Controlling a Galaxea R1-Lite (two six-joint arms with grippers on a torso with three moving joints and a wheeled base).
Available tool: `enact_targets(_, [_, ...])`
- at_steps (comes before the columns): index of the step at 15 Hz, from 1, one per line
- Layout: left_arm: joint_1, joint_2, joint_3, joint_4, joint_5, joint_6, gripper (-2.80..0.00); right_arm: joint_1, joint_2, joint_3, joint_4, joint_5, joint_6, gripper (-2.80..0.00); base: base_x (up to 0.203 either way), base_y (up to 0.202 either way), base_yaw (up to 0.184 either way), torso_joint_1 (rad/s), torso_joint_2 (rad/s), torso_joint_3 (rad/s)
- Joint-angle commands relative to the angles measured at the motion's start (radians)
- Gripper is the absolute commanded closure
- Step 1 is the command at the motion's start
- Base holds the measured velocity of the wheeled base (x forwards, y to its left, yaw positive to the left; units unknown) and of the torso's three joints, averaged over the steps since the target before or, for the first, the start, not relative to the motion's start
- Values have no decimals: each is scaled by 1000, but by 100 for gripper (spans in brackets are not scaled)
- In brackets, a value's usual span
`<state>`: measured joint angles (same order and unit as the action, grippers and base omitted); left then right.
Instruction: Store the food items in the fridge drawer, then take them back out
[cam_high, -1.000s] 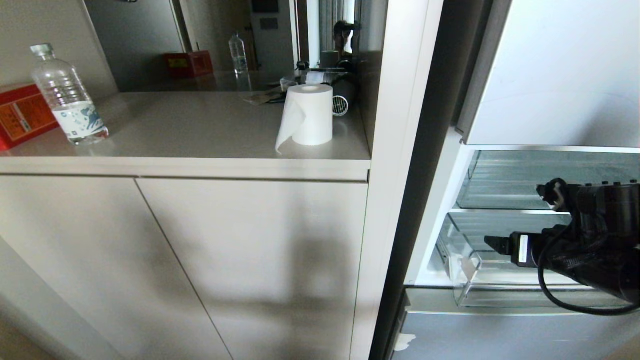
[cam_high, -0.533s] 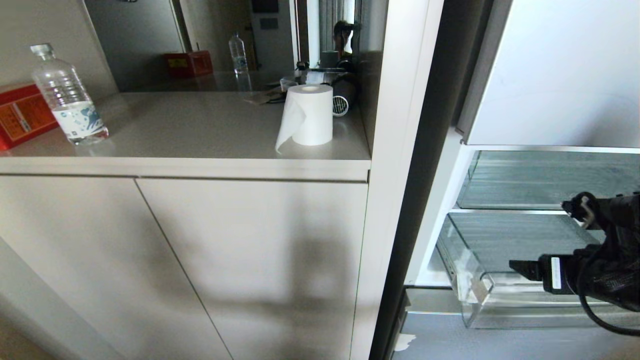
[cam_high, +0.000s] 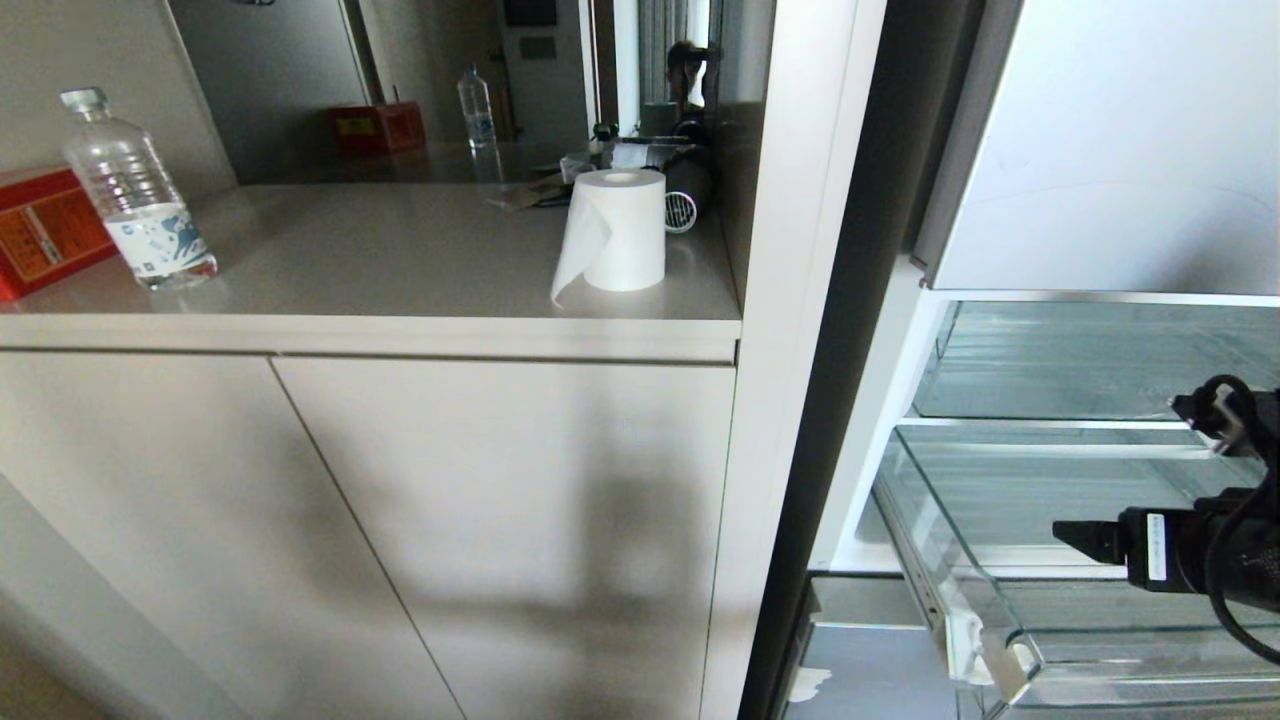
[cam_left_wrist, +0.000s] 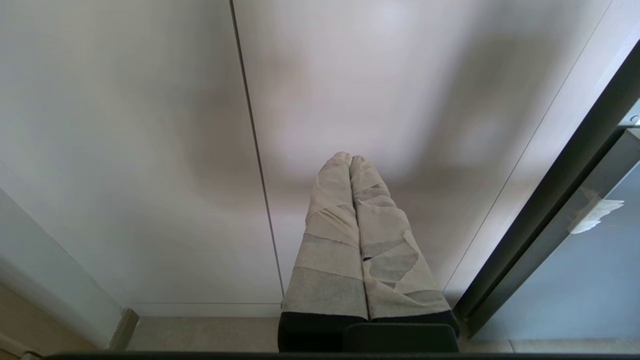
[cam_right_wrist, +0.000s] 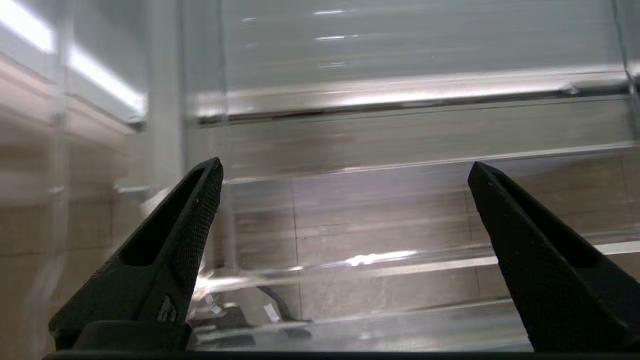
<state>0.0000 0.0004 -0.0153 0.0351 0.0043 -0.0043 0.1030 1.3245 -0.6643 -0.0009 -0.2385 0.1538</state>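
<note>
Beside the counter (cam_high: 400, 260), your fridge drawer (cam_high: 1000, 560) slid further out — right gripper (cam_right_wrist: 345, 170) fingers spread, gripping nothing; ready for food.

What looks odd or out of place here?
Little stands out. The left gripper's fingers are wrapped in pale tape, patchy and peeling. A torn white scrap sticks to the fridge's lower door. The drawer is pulled out, with no food visible in it.

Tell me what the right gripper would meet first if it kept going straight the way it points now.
Probably the fridge drawer: the right gripper, jaws wide open and holding nothing, faces its clear plastic wall, with no food item between. How far off that wall is, I cannot tell through the transparent plastic.
</note>
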Motion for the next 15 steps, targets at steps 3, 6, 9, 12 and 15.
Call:
enact_targets(3, [0,0,0,0,0,0,0,-24,31,30,-1,6,-6,-280,0,0,0,0,0,0])
enact_targets(6, [0,0,0,0,0,0,0,-25,-26,73,1,7,-7,-280,0,0,0,0,0,0])
enact_targets(9, [0,0,0,0,0,0,0,-25,-123,123,12,6,-7,-280,0,0,0,0,0,0])
enact_targets(12, [0,0,0,0,0,0,0,-25,-174,131,46,4,-7,-280,0,0,0,0,0,0])
enact_targets(15, [0,0,0,0,0,0,0,-25,-193,113,42,2,-2,-280,0,0,0,0,0,0])
